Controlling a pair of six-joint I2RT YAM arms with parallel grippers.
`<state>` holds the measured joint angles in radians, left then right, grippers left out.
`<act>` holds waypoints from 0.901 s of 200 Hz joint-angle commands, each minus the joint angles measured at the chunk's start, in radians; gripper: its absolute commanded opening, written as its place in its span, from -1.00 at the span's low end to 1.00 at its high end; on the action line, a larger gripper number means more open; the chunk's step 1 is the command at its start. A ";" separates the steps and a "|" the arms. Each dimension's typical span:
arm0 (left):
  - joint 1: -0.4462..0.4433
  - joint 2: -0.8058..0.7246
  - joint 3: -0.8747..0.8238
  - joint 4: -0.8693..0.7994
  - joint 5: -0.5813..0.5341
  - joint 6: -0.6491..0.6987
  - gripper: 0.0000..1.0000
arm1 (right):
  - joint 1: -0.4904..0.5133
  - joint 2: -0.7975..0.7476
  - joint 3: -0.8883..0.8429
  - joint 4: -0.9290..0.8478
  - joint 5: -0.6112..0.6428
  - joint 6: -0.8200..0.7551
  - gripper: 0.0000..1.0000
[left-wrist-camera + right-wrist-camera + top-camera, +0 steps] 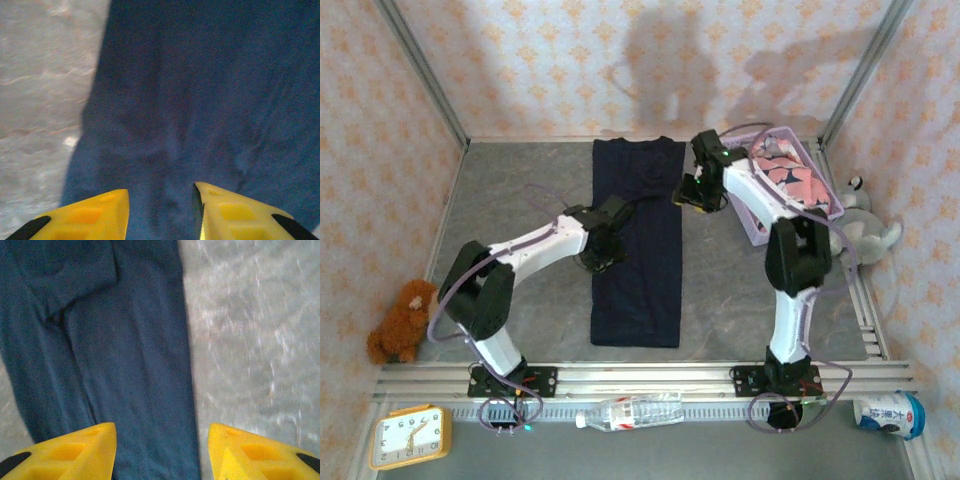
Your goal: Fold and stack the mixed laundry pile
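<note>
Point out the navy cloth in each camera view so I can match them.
Top external: the navy cloth lies as a long strip down the centre of the table.
Left wrist: cloth across the centre and right, table at left.
Right wrist: cloth across the left and centre, table at right.
Shared landmark: the grey table bordering the cloth's straight edge.

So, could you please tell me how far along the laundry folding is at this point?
Partly done: the navy cloth lies flat on the table as a long narrow strip, apparently folded lengthwise. In hand: the left gripper and right gripper hover open over its side edges, gripping nothing. Left: its crosswise folds, then the pink shark-print cloth, bunched in the lavender basket, needs folding and stacking.
</note>
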<state>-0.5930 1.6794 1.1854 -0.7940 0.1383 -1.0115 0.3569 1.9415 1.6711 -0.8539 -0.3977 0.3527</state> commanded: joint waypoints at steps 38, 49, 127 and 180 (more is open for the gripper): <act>-0.033 -0.187 -0.230 -0.038 0.009 -0.001 -0.29 | 0.177 -0.175 -0.413 0.176 -0.054 0.141 -0.06; -0.052 -0.200 -0.257 -0.037 0.011 -0.004 -0.30 | 0.208 -0.171 -0.446 0.217 -0.057 0.178 -0.09; -0.139 -0.262 -0.417 0.057 0.045 -0.018 -0.32 | 0.254 -0.035 -0.456 0.300 0.089 0.317 -0.26; -0.142 -0.224 -0.483 0.150 0.084 0.007 -0.70 | 0.254 0.019 -0.438 0.264 0.131 0.378 -0.35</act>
<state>-0.7315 1.4384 0.7261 -0.6899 0.2039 -1.0183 0.6128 1.8977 1.2358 -0.5774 -0.3500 0.6807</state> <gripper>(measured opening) 0.243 0.335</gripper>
